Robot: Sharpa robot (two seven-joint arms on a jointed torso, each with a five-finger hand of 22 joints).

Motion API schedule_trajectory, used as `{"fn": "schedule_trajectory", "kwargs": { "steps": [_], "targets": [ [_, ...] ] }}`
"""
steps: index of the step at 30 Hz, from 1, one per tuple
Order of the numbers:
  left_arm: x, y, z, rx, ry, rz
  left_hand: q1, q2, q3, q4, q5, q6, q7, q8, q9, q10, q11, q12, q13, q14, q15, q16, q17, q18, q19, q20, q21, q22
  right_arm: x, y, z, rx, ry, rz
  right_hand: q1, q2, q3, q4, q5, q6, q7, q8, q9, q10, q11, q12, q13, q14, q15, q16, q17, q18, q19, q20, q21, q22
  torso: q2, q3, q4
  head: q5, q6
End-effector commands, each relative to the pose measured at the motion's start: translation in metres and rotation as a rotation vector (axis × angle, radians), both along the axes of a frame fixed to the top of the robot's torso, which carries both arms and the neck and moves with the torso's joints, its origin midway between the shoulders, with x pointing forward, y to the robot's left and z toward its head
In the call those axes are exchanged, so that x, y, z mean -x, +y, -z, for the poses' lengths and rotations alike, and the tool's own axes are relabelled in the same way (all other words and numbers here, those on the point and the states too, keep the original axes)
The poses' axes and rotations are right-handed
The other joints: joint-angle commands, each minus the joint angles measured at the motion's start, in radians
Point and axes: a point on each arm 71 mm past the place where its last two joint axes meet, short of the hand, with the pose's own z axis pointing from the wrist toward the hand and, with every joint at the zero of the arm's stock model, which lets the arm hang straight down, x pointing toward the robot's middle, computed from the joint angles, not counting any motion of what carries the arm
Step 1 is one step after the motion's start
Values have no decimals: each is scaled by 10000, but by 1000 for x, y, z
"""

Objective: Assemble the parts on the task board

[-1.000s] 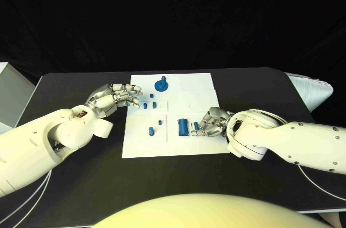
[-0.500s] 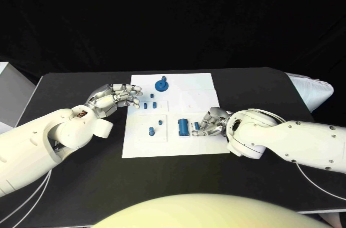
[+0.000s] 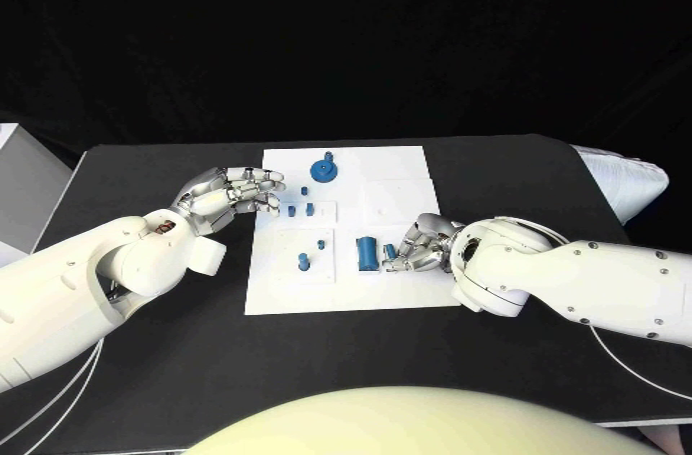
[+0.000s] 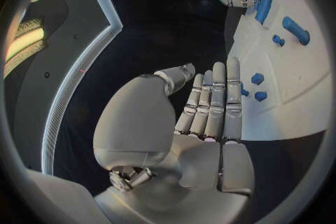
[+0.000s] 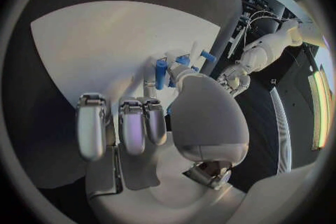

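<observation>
The white task board [image 3: 346,285] lies in the middle of the black table. Blue parts stand on it: a round wheel-like piece [image 3: 326,168] at the far end, small pegs [image 3: 299,211] near the left edge, and a thick cylinder [image 3: 368,252] beside my right hand. My right hand [image 3: 421,242] is held above the board with its fingers curled and pinches a small blue peg [image 3: 389,251] [image 5: 161,74] between thumb and finger. My left hand [image 3: 231,190] hovers at the board's left edge, fingers [image 4: 213,95] spread and holding nothing.
A white box [image 3: 22,190] stands at the table's left edge and a pale bundle [image 3: 623,180] lies at the right edge. More small blue pegs [image 3: 309,253] stand in the board's middle left.
</observation>
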Motion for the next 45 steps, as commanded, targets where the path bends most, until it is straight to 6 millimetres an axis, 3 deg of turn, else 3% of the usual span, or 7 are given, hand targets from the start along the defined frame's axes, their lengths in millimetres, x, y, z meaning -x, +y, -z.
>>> {"fn": "schedule_trajectory", "kwargs": {
  "steps": [1, 17, 19, 33, 40, 43, 45],
  "targets": [
    [1, -2, -1, 83, -58, 177, -25, 46, 17, -39, 13, -64, 133, 52, -14, -39, 54, 63, -10, -10, 22, -61, 14, 110, -10, 20, -68, 10, 1, 2, 0, -30, 30, -128, -96, 21, -51, -3, 21, -44, 13, 10, -8, 1047, -9, 60, 2634, 1042, -47, 43, 2633, -146, 797, -35, -26, 2317, 1, 1, 3, -4, 1],
    [1, -2, -1, 68, -62, 178, -41, 54, 27, -44, 13, -75, 136, 59, -21, -52, 58, 62, -16, -23, 27, -72, 21, 109, -19, 24, -77, 10, -1, 1, 0, -110, -37, -1, -710, -66, -618, 27, -302, -140, 57, 85, -49, 971, 32, -123, 2537, 1021, -13, 3, 2540, -123, 771, -9, -167, 2289, -2, -1, -1, -4, 1],
    [1, -2, -1, 67, -62, 176, -41, 54, 27, -44, 13, -75, 136, 59, -21, -52, 58, 62, -16, -23, 27, -72, 21, 109, -19, 24, -77, 10, -1, 1, 0, -149, -60, 3, -875, -81, -884, 4, 798, -195, 60, 137, -46, 965, 34, -136, 2531, 1021, -12, 2, 2538, -123, 772, -16, -171, 2291, 0, 0, -2, -5, 1],
    [1, -2, -1, 69, -65, 181, -41, 54, 27, -44, 13, -75, 136, 59, -21, -52, 58, 62, -16, -23, 27, -72, 21, 109, -19, 24, -77, 10, 1, -2, -4, -495, -306, -41, -728, -50, -889, -42, 947, -222, 53, 164, -44, 961, 27, -145, 2526, 1023, -18, 6, 2546, -123, 773, -15, -175, 2292, 0, 3, 11, -19, 1],
    [1, -2, -1, 41, -85, 188, -41, 54, 27, -44, 13, -75, 136, 59, -21, -52, 58, 62, -16, -23, 27, -72, 21, 109, -19, 24, -77, 10, 3, -5, -4, -733, -297, -212, 196, -139, -790, -98, 428, -291, 45, 226, -67, 950, 20, -170, 2513, 1026, -26, 13, 2563, -127, 779, -23, -160, 2299, -2, 6, 0, -9, 1],
    [1, -3, 0, 38, -90, 197, -41, 54, 27, -44, 13, -75, 136, 59, -21, -52, 58, 62, -16, -23, 27, -72, 21, 109, -19, 24, -77, 10, 3, -6, -4, -780, -266, -287, 605, -80, -747, -49, -451, -292, 43, 254, -108, 949, 18, -172, 2512, 1027, -25, 14, 2567, -130, 783, -23, -149, 2304, -2, 6, -8, -6, 1],
    [1, -3, 0, 37, -91, 201, -41, 54, 27, -44, 13, -75, 136, 59, -21, -52, 58, 62, -16, -23, 27, -72, 21, 109, -19, 24, -77, 10, 3, -6, -4, -784, -255, -293, 620, -75, -744, -49, -472, -291, 43, 255, -110, 949, 18, -172, 2512, 1028, -25, 15, 2569, -130, 783, -23, -149, 2304, -2, 7, -4, -2, 1]
  ]
}}
